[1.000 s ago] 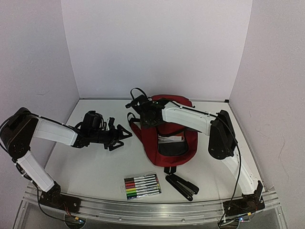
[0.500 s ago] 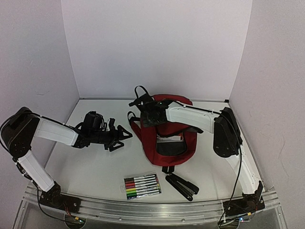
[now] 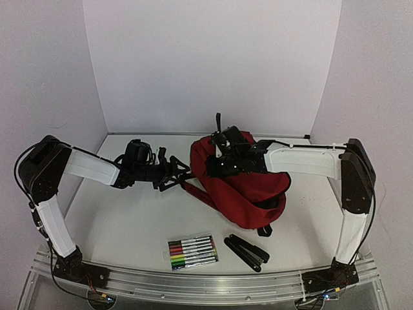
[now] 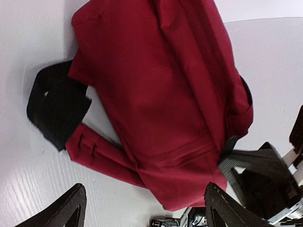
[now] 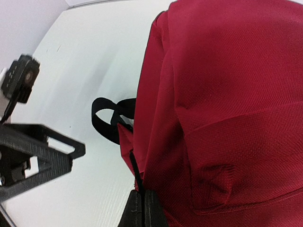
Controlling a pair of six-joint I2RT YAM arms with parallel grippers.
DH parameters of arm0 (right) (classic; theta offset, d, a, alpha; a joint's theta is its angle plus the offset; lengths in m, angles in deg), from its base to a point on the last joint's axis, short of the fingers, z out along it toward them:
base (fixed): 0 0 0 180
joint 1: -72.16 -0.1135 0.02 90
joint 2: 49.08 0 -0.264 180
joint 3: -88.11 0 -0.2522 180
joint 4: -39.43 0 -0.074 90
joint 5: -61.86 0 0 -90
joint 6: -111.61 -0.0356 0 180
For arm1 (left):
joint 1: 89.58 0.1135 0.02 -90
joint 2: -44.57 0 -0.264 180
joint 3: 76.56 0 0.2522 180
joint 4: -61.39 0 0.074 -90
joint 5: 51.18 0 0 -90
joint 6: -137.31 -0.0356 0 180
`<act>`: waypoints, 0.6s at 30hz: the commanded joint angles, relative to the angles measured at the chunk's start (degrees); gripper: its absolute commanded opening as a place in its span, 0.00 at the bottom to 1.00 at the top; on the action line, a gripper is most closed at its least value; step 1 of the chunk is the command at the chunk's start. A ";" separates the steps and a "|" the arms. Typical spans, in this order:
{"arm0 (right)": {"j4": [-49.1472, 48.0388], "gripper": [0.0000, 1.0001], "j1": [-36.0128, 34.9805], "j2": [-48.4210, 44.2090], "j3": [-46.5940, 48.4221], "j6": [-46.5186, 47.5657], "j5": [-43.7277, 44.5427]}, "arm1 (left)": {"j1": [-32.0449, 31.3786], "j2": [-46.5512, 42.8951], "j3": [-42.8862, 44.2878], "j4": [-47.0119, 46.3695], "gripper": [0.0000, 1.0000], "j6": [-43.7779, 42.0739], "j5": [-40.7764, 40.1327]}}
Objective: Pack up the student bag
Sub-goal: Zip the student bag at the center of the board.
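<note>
student bag [image 3: 248, 190] | axis diagonal, far-left to near-right | right pincer [image 5: 143, 202] gripping it

This is a robotics lab test cell rather than a lived-in room. A plain white desk [image 3: 129, 226] is closed in by bare white walls [image 3: 206, 64] behind it and on both of its sides, forming a booth. An aluminium rail [image 3: 206, 285] runs along the desk's near edge. Two white-and-black robot arms, the left arm [image 3: 90, 169] and the right arm [image 3: 303, 160], are mounted at that same edge, one towards each end. Thin black cables [image 3: 30, 205] loop along the arms.
</note>
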 commanded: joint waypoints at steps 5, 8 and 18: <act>-13.04 0.00 -0.65 -7.36 -10.94 -2.87 -7.78 | -0.69 8.61 7.89 -5.45 0.87 1.88 2.92; -13.71 0.00 -0.65 -7.79 -12.44 -2.76 -7.88 | -1.66 10.73 10.11 -5.10 0.88 1.87 3.06; -13.71 0.20 -0.65 -6.41 -11.53 -2.77 -2.44 | -2.54 14.45 13.74 -1.23 0.47 0.92 1.99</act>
